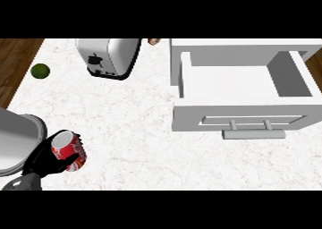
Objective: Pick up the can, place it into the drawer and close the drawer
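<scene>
You're looking at a red can (pixel 69 152) with white lettering and a silver top rim, sitting tilted at the lower left of the white marbled counter (pixel 124 116), top end pointing up and left. The left hand (pixel 48 163) is grasping it: black fingers are curling round the can's lower side, one finger (pixel 72 157) crossing the red body, and the palm is sitting below and to the left of the can. The grey forearm (pixel 12 141) is coming in from the left edge, above the hand. You can't tell whether the can is resting on the counter or lifted off it. The white drawer (pixel 246 89) is standing pulled open at the upper right, well apart from the can, its inside showing bare and its bar handle (pixel 252 133) facing the lower edge. A silver toaster (pixel 111 58) is standing at the top of the counter, left of the drawer. A green lime (pixel 40 70) is lying on the counter near its left edge. The right hand isn't showing anywhere.
</scene>
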{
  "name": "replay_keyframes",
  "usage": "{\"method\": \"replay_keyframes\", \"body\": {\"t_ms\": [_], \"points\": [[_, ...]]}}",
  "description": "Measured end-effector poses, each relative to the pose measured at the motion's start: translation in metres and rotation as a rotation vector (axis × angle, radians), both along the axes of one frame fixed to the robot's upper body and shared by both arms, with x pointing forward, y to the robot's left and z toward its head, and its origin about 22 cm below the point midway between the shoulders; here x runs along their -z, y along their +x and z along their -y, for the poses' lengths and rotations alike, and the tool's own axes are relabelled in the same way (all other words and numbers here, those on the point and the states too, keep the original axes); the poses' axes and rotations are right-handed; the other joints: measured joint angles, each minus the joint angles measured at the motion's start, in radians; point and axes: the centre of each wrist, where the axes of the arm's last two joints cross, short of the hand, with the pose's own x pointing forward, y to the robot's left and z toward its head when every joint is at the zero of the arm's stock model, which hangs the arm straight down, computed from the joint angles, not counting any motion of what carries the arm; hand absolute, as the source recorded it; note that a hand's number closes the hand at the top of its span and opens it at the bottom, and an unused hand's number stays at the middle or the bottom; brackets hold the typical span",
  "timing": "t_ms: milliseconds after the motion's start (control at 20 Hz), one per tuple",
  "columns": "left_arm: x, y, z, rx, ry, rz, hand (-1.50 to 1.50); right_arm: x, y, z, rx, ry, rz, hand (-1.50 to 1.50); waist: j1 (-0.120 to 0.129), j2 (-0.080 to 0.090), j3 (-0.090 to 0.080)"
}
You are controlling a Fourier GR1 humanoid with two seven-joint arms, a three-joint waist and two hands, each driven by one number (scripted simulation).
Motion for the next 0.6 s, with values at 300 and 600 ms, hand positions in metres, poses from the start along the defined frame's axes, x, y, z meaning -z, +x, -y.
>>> {"method": "replay_keyframes", "body": {"t_ms": [300,600], "points": [[-0.010,0.017,0.019,0.060,-0.048,0.060,1.50,0.001,0.000,0.002,0.003,0.012,-0.010,-1.50,0.007,-0.002,0.001],[-0.016,0.049,0.080,-0.156,-0.091,0.132,1.50,0.003,-0.004,-0.002,0.008,0.013,-0.007,-1.50,0.006,-0.004,0.002]]}}
